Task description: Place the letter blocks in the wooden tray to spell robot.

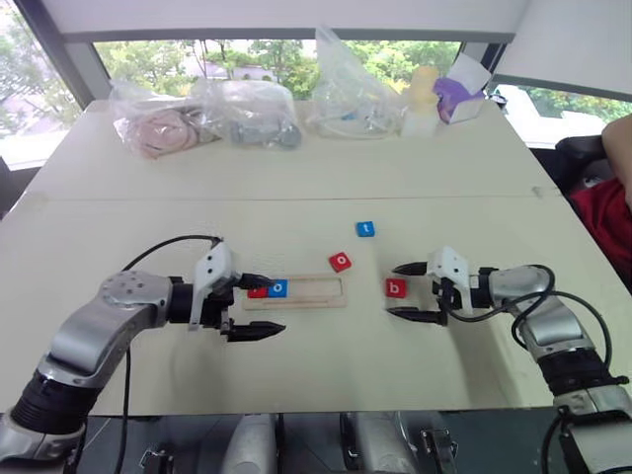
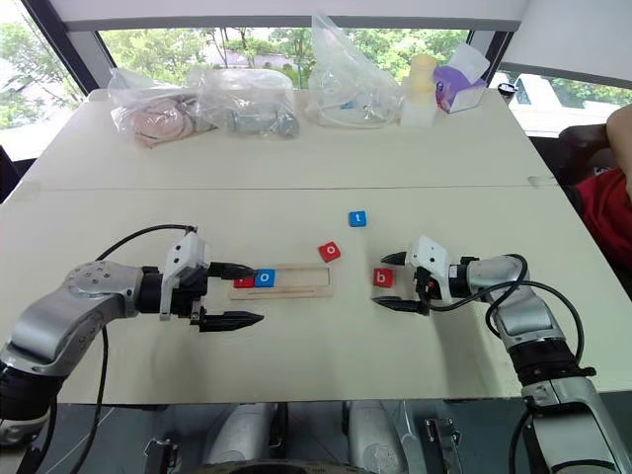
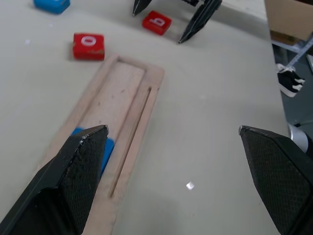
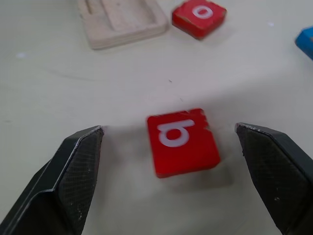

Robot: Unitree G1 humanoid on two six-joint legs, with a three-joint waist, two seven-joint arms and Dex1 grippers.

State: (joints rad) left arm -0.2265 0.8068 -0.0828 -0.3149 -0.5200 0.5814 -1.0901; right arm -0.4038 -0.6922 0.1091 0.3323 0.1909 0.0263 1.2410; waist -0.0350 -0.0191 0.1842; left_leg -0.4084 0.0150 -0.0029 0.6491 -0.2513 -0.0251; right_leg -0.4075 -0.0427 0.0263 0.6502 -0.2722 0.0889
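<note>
Fingers of the right end effector stand apart on either side of the red b block, which lies flat on the desk between their tips, touched by neither. Beyond that block sit the red o block and, farther off, the blue t block, both loose on the desk. The left end effector is spread wide at the near end of the wooden tray, one finger over the tray's end, the other over bare desk beside it, gripping nothing. Below the finger over the tray, a red block and the blue o block lie side by side inside the tray.
</note>
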